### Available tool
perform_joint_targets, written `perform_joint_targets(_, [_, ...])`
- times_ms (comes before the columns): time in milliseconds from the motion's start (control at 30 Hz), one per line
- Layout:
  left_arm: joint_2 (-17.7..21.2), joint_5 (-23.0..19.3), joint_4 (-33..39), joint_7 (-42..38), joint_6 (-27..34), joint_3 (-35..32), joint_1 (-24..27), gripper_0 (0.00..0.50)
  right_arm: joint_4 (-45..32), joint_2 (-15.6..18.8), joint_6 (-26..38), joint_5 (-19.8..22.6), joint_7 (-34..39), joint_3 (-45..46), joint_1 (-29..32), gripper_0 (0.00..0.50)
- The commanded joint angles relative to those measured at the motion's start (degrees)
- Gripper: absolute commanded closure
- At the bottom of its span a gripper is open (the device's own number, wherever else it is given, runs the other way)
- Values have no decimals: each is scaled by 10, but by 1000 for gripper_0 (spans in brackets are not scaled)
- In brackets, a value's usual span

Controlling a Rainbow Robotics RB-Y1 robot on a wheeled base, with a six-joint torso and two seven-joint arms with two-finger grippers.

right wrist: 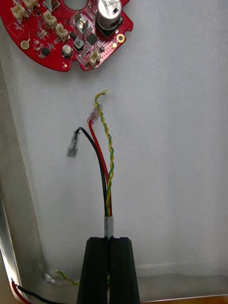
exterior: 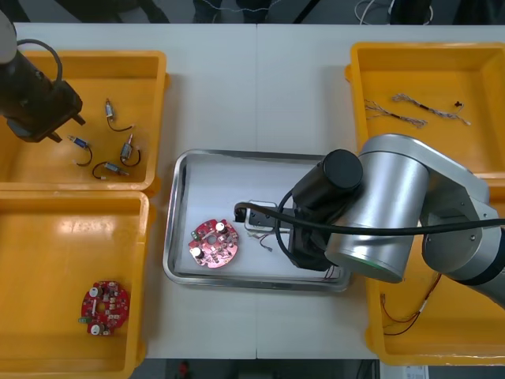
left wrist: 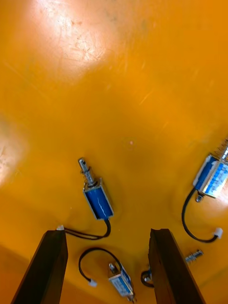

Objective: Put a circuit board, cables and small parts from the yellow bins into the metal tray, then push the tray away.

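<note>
Red and round, a circuit board lies flat inside the metal tray, in the tray's left half on its white lining. The right claw is over the tray's right half, its black fingers pressed together and pinching a red and yellow cable at the cable's silver sleeve. From the pinch the twisted strands run across the lining toward the board, with a red wire and a black wire splaying beside them; their ends stop short of the board's edge.

Left of the tray and farther away, the left claw hangs over a yellow bin, fingers spread wide and touching nothing. Small metal parts with blue bodies and thin black leads lie on the bin floor below it, one between the fingers.

A second board rests in the nearer bin left of the tray. Thin cables lie in the far bin right of the tray. The tray sits mid-worktop.
</note>
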State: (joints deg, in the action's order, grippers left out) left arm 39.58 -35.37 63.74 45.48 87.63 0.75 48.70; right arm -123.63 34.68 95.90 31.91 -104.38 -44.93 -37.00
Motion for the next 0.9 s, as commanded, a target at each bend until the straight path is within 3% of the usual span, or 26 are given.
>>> perform_joint_targets(33, [19, -1, -13, 46, -25, 26, 29, 0, 23, -5, -40, -14, -22, -30, -5, 500])
perform_joint_targets(333, [9, -1, -45, 55, -61, 41, 29, 0, 67, -3, -100, -15, -28, -39, 7, 500])
perform_joint_targets(533, [2, -4, -66, 65, -78, 41, 28, 0, 70, 2, -103, -18, -31, -43, 11, 500])
perform_joint_targets(600, [-2, -4, -73, 68, -84, 41, 28, 0, 71, 3, -103, -20, -31, -43, 13, 452])
perform_joint_targets(633, [-3, -3, -77, 70, -87, 41, 28, 0, 71, 3, -103, -22, -31, -43, 14, 369])
perform_joint_targets(700, [-5, -3, -82, 73, -90, 41, 28, 0, 70, 3, -103, -26, -31, -43, 14, 137])
perform_joint_targets(733, [-6, -4, -83, 74, -91, 41, 27, 0, 70, 3, -104, -27, -31, -43, 15, 73])
perform_joint_targets(800, [-9, -4, -84, 76, -94, 41, 25, 0, 70, 3, -103, -28, -28, -43, 15, 0])
perform_joint_targets(900, [-13, -5, -84, 80, -105, 41, 19, 0, 70, 4, -103, -31, -27, -42, 15, 0])
